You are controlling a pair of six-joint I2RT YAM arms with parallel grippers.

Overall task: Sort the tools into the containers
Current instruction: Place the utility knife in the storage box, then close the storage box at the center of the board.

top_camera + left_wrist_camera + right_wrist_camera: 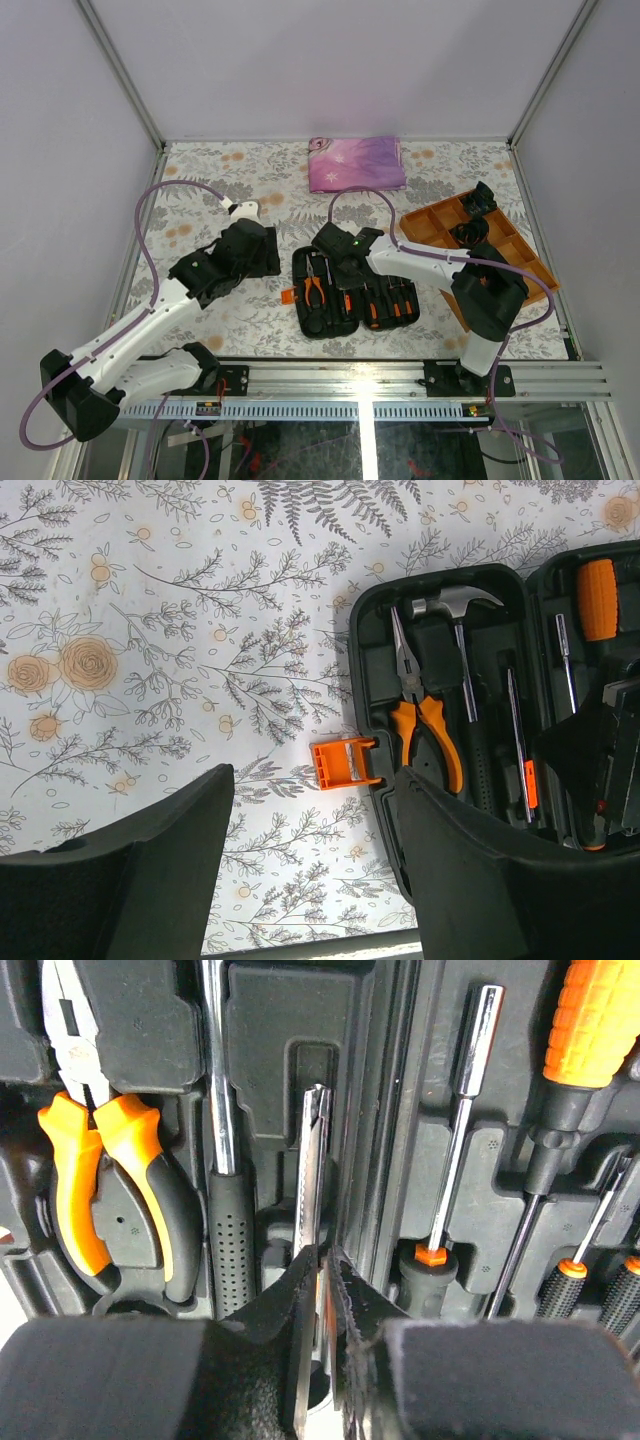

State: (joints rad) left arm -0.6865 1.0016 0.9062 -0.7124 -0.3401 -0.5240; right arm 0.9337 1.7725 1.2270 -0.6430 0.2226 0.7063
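One thin metal tool is pinched by the right end effector, inside the tool case. Tipped sideways, it could jam.

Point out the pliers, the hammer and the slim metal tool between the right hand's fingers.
pliers point(410, 685): left wrist view, on the pivot between nose and orange handles.
hammer point(455, 602): left wrist view, on the metal head.
slim metal tool point(313, 1170): right wrist view, on its bare blade, mid-length.
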